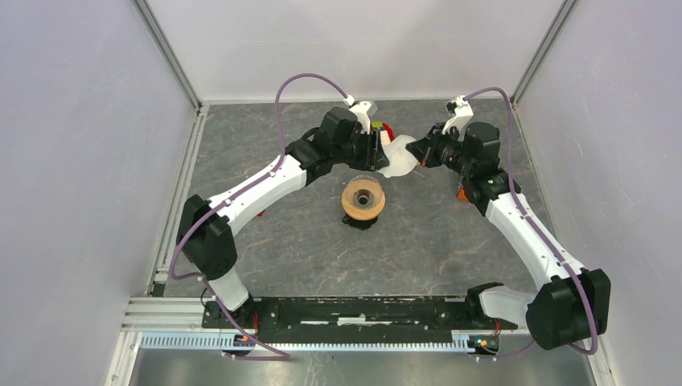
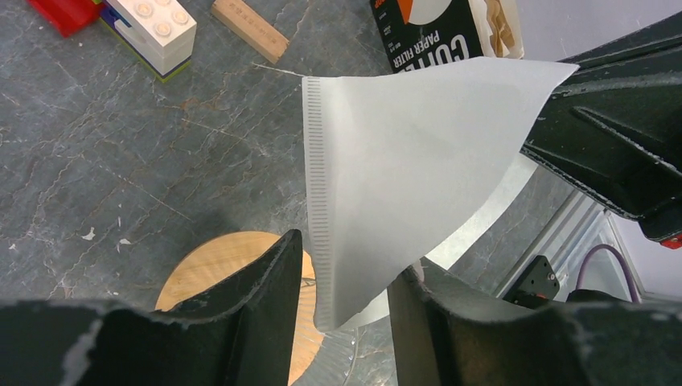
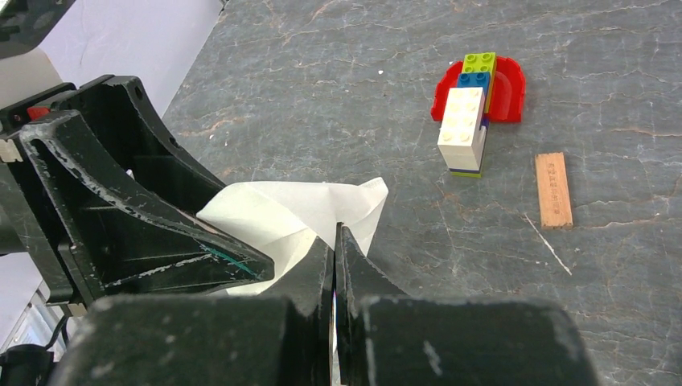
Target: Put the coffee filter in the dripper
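The white paper coffee filter (image 1: 400,157) hangs in the air at the back middle of the table, between both grippers. My right gripper (image 3: 335,233) is shut on one edge of the coffee filter (image 3: 297,213). My left gripper (image 2: 347,257) is open; the lower tip of the coffee filter (image 2: 402,177) hangs between its fingers, with a gap at the left finger. The dripper (image 1: 363,199), with its tan wooden collar (image 2: 217,265), stands on the table just in front of and below the filter. Nothing is in it.
Red, white and coloured toy blocks (image 3: 470,121) and a small wooden block (image 3: 553,189) lie on the table behind the grippers. A black coffee filter box (image 2: 434,32) stands near them. Grey walls with metal rails enclose the table.
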You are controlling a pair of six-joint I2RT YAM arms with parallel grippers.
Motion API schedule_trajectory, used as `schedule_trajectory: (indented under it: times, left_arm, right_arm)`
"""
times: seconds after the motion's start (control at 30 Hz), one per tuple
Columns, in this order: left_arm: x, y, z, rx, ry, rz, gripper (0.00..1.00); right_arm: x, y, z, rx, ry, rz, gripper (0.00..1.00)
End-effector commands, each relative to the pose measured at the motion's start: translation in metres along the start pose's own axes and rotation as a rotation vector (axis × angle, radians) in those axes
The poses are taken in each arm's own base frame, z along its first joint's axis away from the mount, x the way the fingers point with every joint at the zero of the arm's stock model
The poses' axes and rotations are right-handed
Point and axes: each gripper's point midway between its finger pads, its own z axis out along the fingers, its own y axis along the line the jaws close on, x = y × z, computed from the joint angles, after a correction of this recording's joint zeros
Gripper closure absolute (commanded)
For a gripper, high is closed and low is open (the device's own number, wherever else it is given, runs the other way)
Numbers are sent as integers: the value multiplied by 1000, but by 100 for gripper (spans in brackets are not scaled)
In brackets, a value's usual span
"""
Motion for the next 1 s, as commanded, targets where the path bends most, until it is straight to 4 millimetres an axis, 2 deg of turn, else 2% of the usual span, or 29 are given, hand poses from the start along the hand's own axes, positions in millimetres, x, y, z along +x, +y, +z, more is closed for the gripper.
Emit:
schedule_trajectory:
  times: [0.0,0.2,0.4,0.63,0.9,0.93,0.97]
  left_arm:
    - [-15,-9,2,19,-34,59,52]
    - [-19,-9,2,17,-43,102,55]
    - [-28,-13,-5,25,-67,140,73]
    - [-24,-15,-3,39,-52,137,98]
    - [-31,-14,-17,18,-71,173,98]
    - [-32,-13,-19,9,-78,179,96]
    - [-33,-11,-21,-1,-86,187,89]
  right_arm:
    - [-11,7,-2,-32,-42,-8,100]
    - [-8,6,-2,-33,-38,-6,100]
    - [-5,4,-1,-26,-35,-14,100]
    - [-8,7,-2,-40,-40,-19,100]
    - [-10,10,-4,-58,-43,-61,100]
    - [-9,10,-4,-58,-40,-63,100]
    - [-8,9,-4,-54,-38,-64,100]
